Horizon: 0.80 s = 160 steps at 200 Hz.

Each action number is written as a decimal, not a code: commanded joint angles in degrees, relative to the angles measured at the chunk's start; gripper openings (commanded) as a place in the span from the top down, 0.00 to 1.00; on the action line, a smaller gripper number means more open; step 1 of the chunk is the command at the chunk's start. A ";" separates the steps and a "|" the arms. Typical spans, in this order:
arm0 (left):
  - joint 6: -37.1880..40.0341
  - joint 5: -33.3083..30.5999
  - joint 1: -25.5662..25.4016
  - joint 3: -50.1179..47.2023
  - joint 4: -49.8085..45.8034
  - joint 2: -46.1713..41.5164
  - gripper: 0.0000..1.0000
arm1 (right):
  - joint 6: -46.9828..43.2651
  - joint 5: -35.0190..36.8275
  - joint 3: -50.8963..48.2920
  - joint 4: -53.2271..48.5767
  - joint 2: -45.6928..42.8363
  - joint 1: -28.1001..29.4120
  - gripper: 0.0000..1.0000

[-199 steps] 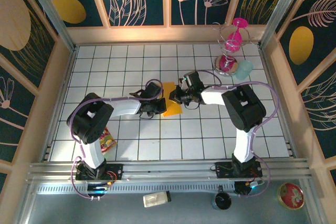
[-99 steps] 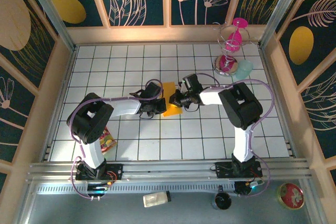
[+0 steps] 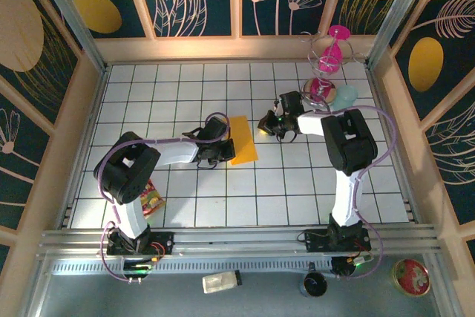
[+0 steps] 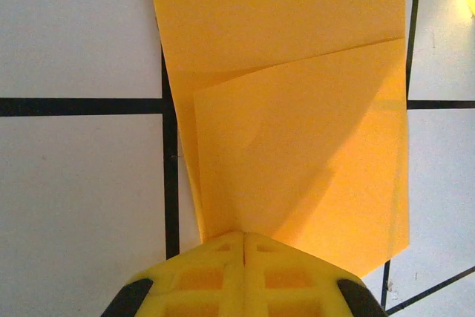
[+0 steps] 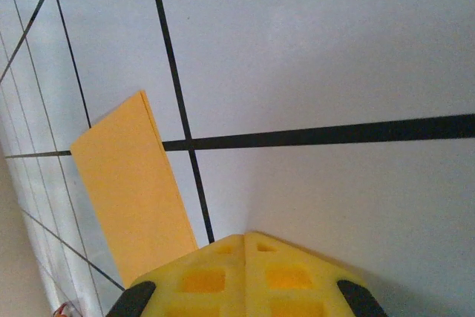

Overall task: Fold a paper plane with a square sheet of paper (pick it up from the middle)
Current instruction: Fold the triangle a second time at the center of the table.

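The orange-yellow square sheet of paper (image 3: 244, 140) lies flat on the tiled floor, folded into a tall narrow shape. In the left wrist view the paper (image 4: 297, 109) shows a slanted flap lying over its lower part. My left gripper (image 3: 223, 151) is shut, and its yellow fingertips (image 4: 223, 246) rest on the paper's near edge. My right gripper (image 3: 266, 128) is shut and empty. It hovers over bare tile a little to the right of the paper (image 5: 130, 191), apart from it.
A red-yellow snack packet (image 3: 152, 200) lies by the left arm's base. A pink hourglass in a wire stand (image 3: 326, 72) and a pale teal object (image 3: 345, 96) stand at the back right. Wooden walls (image 3: 70, 124) enclose the floor.
My right gripper has pulled off the paper, moving right and toward the back. The paper now lies uncovered and flat. The left gripper has stayed put.
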 commanded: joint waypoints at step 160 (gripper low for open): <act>1.69 7.48 -0.36 9.16 1.79 4.73 1.00 | 0.02 -2.25 -1.52 0.39 0.00 8.31 1.00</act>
